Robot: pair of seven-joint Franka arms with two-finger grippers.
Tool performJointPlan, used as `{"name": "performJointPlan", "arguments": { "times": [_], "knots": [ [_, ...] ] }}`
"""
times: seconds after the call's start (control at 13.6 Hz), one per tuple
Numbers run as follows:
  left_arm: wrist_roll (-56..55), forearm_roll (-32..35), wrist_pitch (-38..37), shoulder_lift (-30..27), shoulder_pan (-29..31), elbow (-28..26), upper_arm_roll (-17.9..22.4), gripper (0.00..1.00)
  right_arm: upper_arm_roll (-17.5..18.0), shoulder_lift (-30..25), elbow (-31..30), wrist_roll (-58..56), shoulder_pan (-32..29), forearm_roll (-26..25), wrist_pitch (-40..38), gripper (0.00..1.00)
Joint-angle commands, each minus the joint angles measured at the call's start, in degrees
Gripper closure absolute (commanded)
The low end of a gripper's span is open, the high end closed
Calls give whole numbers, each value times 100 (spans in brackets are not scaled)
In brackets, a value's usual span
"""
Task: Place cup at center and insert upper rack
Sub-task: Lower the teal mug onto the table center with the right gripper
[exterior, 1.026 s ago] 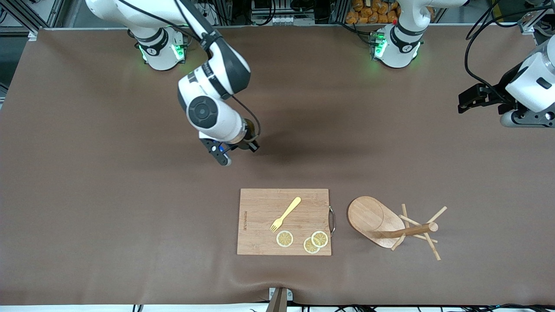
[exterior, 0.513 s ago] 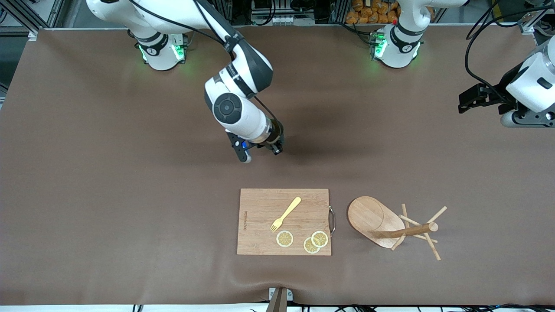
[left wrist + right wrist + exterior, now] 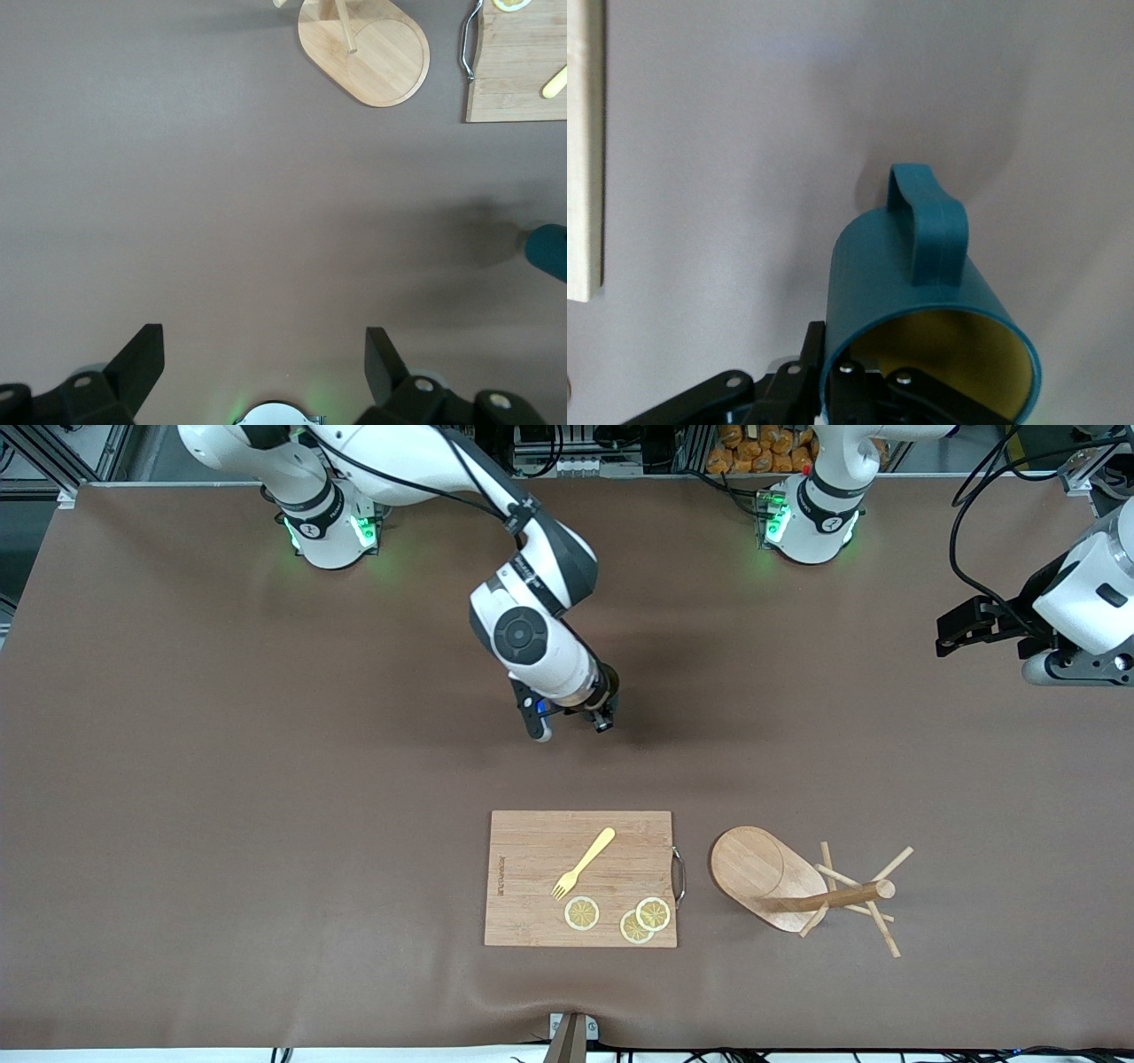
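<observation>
Two arms in my view. Right gripper (image 3: pixel 592 722) clamped teal cup (image 3: pixel 921 292) by rim, over bare table middle. Left gripper (image 3: pixel 257 372) waited wide open at table end. Rack (image 3: pixel 797 890) stood upright beside cutting board (image 3: pixel 580 877). Risk I judged: rim pinch slipping, cup tipping when set down.

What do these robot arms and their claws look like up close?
Both arms are glossy white with dark grey joint sections and round grey caps. Green lights glow at their bases, and black cables trail along them. The right claw is small and black with a blue spot; the left claw has two black, wedge-shaped fingers.
</observation>
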Motion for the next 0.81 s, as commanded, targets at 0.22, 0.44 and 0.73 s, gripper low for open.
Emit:
{"name": "performJointPlan", "arguments": {
  "times": [0.22, 0.44, 0.73],
  "knots": [
    [-28, 53, 37, 3, -19, 18, -7, 0, -67, 116, 203, 661, 310, 280, 25, 100],
    [-28, 53, 37, 3, -27, 18, -16, 0, -67, 177, 203, 740, 364, 297, 183, 100],
    [-28, 53, 37, 3, -19, 18, -7, 0, -67, 353, 195, 750, 390, 271, 367, 100]
  ]
}}
